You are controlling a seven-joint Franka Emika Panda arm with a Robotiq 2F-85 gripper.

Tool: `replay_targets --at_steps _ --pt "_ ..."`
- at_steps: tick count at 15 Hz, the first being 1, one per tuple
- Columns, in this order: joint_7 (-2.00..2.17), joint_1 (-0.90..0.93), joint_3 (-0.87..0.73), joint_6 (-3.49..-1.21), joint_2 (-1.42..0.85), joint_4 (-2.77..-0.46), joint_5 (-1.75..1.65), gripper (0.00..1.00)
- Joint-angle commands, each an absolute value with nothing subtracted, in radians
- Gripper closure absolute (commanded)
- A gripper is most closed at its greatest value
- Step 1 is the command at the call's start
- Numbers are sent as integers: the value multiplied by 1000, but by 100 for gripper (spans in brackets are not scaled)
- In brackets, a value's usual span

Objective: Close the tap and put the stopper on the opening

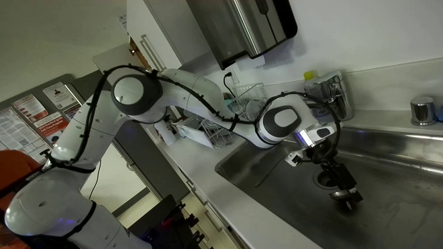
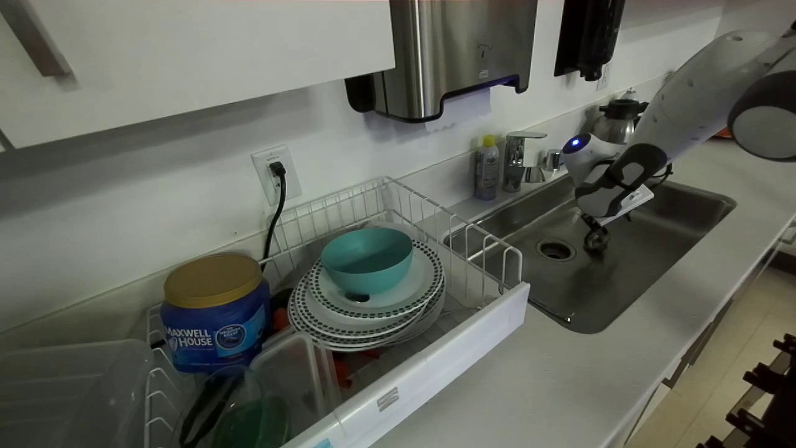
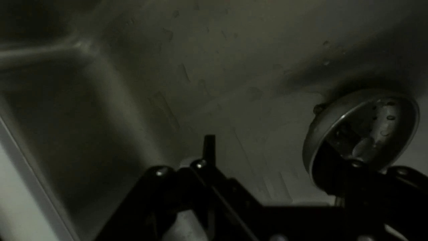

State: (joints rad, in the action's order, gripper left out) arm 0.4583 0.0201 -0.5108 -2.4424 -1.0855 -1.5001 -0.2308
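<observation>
- The stopper (image 3: 378, 127), a round metal strainer cup, is down in the sink (image 1: 398, 200), just beside the drain hole (image 2: 556, 250), on the side away from the sink edge nearest the dish rack (image 2: 435, 367).
- The stopper is tilted well over, its hollow turned toward the wrist camera; whether it touches the sink floor I cannot tell.
- The hand (image 3: 274, 150) is unclenched, its two fingers well apart: one stands clear of the stopper, the other reaches across the stopper's rim into the hollow.
- Whether that second finger touches the metal is too dark to tell.
- The arm (image 1: 204, 90) reaches in over the front edge of the bench (image 2: 497, 386), and the hand points down into the sink.
- The drain hole lies flat in the sink floor, its metal rim around a dark centre, closer to the sink edge nearest the rack than to the far end.
- The tap (image 2: 515, 165) stands upright at the back edge of the bench, behind the sink, lever on top; whether water runs I cannot tell.
- A bottle (image 2: 487, 171) with a yellow cap is just beside the tap, on the rack side; a small metal fitting (image 1: 423, 110) stands farther along the same edge, past the tap.
- In the rack a bowl (image 2: 367, 267) sits on stacked plates (image 2: 385, 311), near a blue tub (image 2: 211, 336).
</observation>
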Motion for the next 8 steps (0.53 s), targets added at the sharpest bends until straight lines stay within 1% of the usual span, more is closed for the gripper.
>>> replay_targets --at_steps 1,6,7,8 --pt "481 19 -518 -2399 -1098 -1466 -254 59" --pt "479 19 -518 -2400 -1099 -1462 -254 96" --pt "480 19 -518 -2401 -1098 -1462 -254 100" --pt "479 19 -518 -2400 -1098 -1461 -254 100"
